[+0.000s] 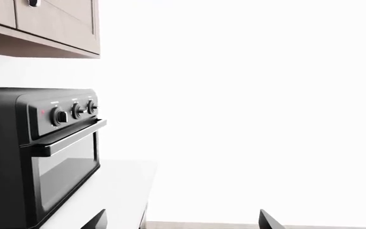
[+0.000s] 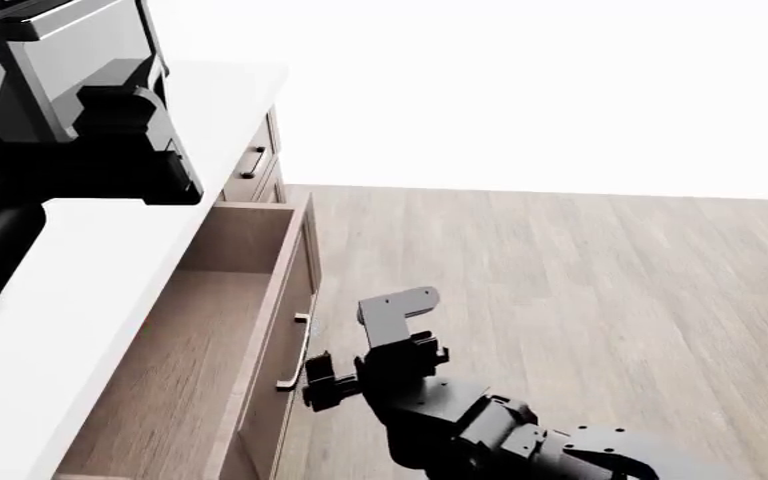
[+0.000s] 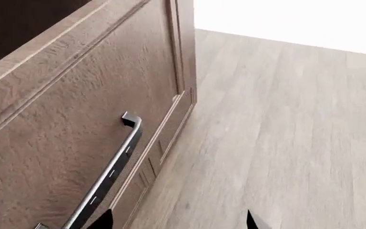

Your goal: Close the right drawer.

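The right drawer (image 2: 211, 340) stands pulled far out from under the white countertop (image 2: 77, 290), its wood-grain inside empty. Its recessed-panel front (image 3: 75, 124) carries a slim silver bar handle (image 3: 110, 174), which also shows in the head view (image 2: 293, 352). My right gripper (image 3: 177, 222) is open and empty, just off the drawer front beside the handle, one fingertip (image 3: 103, 220) close to the bar's lower end. In the head view the right gripper (image 2: 324, 382) sits right by the handle. My left gripper (image 1: 183, 222) is open and empty, up over the countertop.
A black toaster oven (image 1: 43, 152) stands on the countertop (image 1: 113, 191) ahead of my left gripper, under wooden upper cabinets (image 1: 55, 24). A narrower drawer front with a curved handle (image 2: 253, 160) lies beyond the open drawer. Wood floor (image 2: 558, 300) spreads to the right.
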Controlling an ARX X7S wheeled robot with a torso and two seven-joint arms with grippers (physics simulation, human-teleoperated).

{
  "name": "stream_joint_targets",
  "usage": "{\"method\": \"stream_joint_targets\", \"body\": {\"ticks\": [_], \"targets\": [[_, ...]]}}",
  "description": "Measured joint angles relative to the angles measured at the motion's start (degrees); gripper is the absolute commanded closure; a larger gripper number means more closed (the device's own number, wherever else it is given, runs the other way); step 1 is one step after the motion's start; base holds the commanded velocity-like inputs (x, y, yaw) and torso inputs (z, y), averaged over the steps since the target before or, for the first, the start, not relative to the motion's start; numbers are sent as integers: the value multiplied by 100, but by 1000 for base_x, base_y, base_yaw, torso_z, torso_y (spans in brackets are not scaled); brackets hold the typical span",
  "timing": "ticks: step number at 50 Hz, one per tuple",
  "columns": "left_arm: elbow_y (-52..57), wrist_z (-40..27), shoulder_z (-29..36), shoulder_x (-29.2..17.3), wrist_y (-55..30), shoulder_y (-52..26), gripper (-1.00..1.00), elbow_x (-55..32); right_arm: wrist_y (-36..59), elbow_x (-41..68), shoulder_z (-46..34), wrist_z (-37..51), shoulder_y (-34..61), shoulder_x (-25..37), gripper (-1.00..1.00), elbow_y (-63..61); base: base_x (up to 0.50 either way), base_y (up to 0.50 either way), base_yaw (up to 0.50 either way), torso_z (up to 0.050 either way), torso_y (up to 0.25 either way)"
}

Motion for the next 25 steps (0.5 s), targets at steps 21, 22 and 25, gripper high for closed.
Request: {"method": "stream_joint_targets", "body": {"ticks": [21, 22, 25], "targets": [[19, -37, 23, -7, 8, 4, -100, 3, 395, 219, 391, 1936, 1079, 2142, -100, -3292, 0, 0, 0, 0, 0], [19, -38, 25, -6, 7, 4, -100, 3, 439, 261, 421, 2020, 1162, 2240, -100, -3441, 0, 0, 0, 0, 0], [20, -41, 30, -5, 6, 4, -100, 3, 575, 401, 519, 2259, 1415, 2531, -100, -3871, 0, 0, 0, 0, 0]]}}
